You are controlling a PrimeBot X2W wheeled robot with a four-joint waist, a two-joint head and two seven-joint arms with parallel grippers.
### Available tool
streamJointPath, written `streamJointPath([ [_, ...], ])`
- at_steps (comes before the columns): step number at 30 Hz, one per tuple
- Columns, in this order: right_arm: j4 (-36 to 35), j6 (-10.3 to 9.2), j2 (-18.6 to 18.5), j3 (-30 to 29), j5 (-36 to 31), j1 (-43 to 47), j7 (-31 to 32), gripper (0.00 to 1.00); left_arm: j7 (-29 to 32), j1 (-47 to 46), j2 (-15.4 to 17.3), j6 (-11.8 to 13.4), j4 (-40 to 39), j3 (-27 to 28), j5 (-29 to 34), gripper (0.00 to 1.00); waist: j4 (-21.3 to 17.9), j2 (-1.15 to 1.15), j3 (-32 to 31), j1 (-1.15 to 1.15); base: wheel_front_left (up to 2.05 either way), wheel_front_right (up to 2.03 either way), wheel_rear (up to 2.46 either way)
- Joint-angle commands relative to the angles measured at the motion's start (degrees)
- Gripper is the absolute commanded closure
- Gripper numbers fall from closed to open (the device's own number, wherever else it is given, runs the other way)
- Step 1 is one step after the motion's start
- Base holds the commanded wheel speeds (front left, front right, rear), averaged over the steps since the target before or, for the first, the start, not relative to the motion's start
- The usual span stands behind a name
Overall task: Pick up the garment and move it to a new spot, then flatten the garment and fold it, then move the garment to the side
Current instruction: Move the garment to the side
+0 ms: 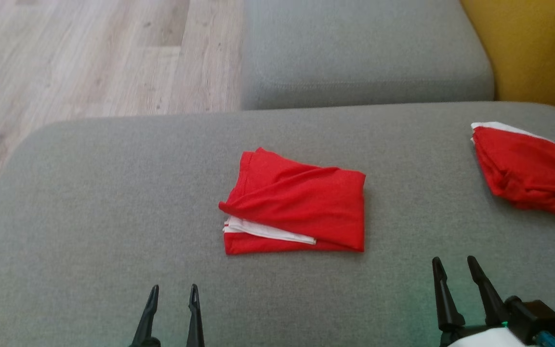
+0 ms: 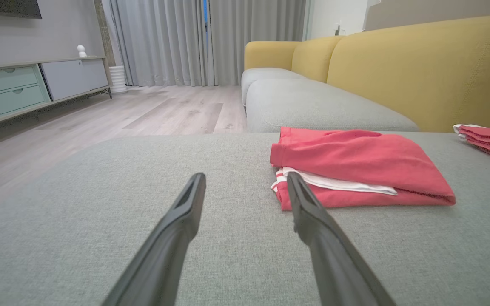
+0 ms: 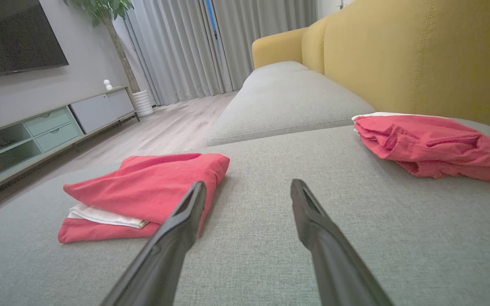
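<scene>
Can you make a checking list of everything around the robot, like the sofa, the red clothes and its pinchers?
Surface: grey sofa cushion, flat fabric.
Job's things: red garment, folded, with a white layer showing at its near edge. It lies mid-cushion and nothing touches it.
Clutter: second red garment, rumpled, at the cushion's right by the yellow backrest.
End effectors: left end effector open and empty, short of the garment; right end effector open and empty.
Cables: a blue one at the base of the right end effector.
Surroundings: wooden floor, grey curtains, TV cabinet.
</scene>
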Motion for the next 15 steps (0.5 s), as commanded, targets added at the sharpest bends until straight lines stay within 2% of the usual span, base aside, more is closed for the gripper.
streamJointPath([
  [1, -1.57, -0.10, -0.75, 1.12, -0.48, -2.74, -0.61, 0.00, -0.47, -2.74, -0.34, 0.33, -1.73, 2.02, -0.08, 0.00, 0.38, 0.00, 1.01, 0.00, 0.00, 0.00, 0.00],
  [5, -0.04, -0.10, -0.48, 1.67, 2.18, -4.51, -0.61, 0.00, -0.47, -3.93, -0.34, 0.20, -1.88, 1.85, -0.07, 0.00, 1.43, 0.00, 3.74, 0.00, 0.00, 0.00, 0.00],
  [10, 5.56, -0.10, -0.53, 5.39, 11.44, -10.50, -0.29, 0.00, -0.47, -6.34, -0.34, -0.73, -0.91, 2.13, -0.49, 0.00, 2.80, 0.00, 7.87, 0.00, 0.00, 0.00, 0.00],
  [15, 11.99, -0.10, -1.82, 8.45, 20.85, -19.18, 4.05, 0.00, -0.47, -8.70, -0.34, -0.72, -0.92, 0.55, -0.72, 0.00, 4.17, 0.00, 11.19, 0.00, 0.00, 0.00, 0.00],
])
